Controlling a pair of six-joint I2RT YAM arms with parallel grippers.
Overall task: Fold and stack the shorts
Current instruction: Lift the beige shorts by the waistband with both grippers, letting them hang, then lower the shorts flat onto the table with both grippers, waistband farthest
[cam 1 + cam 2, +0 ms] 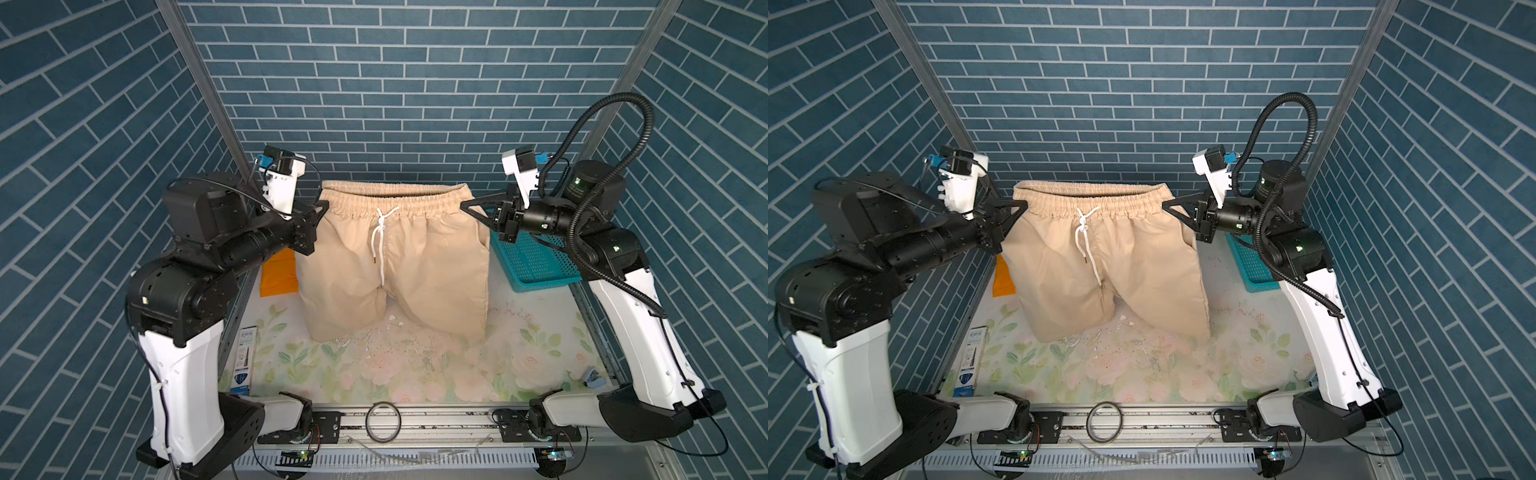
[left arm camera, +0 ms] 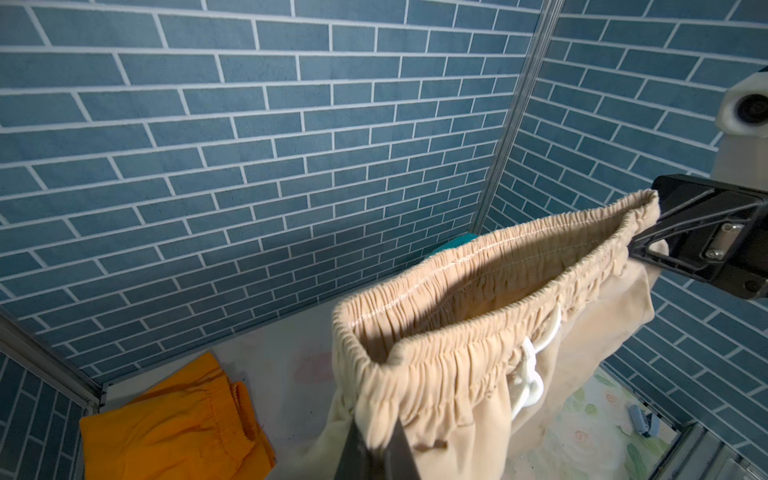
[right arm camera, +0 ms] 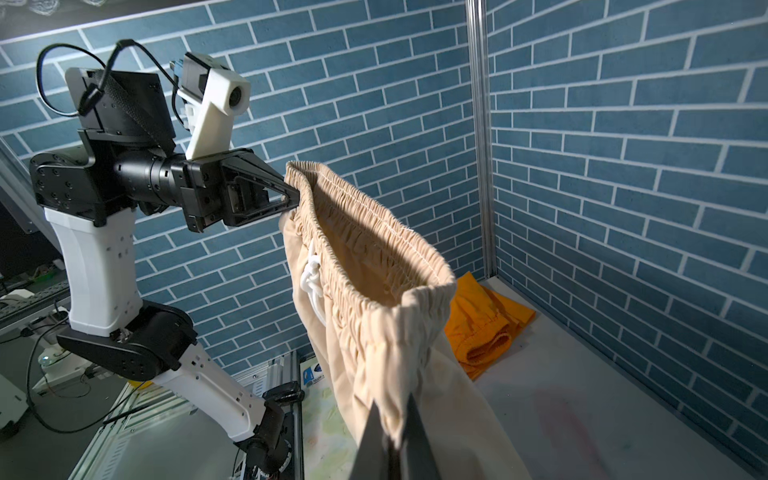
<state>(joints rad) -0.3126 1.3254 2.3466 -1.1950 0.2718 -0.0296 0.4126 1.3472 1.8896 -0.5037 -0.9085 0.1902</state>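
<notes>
1. Labels and writing
- A flat blue-and-white printed box (image 1: 245,353) lies on the counter's left edge. Its print is too small to read.
- The shorts, the arms and the basket show no print that can be read.

2. Claws
- Left claw (image 1: 324,204): jaws pressed together, pinching the left end of the elastic waistband of the beige shorts (image 1: 395,257).
- Right claw (image 1: 463,204): jaws pressed together, pinching the right end of the same waistband.
- In both wrist views, cloth is clamped between the near fingertips.

3. Task items
- The beige shorts hang between the two claws above the middle of the counter, front side facing the top views. The waistband is stretched and open at the top. The white drawstring (image 1: 380,237) is knotted and hangs down the front. The leg hems reach counter level; contact cannot be confirmed.
- The orange shorts (image 1: 279,276) lie folded on the counter at the far left corner, beside the left wall and partly hidden behind the beige pair.

4. Surface
- The counter (image 1: 374,365) carries a pale cover printed with green leaves and pink flowers, worn and flaking near the centre.
- A teal perforated basket (image 1: 536,266) sits at the far right, under the right arm's wrist.
- A small blue clip (image 1: 592,378) lies near the right edge.
- A black ring (image 1: 383,422) rests on the front aluminium rail.

5. Room
- Blue brick-pattern walls (image 1: 374,83) enclose three sides, with aluminium posts (image 1: 203,83) at the corners.
</notes>
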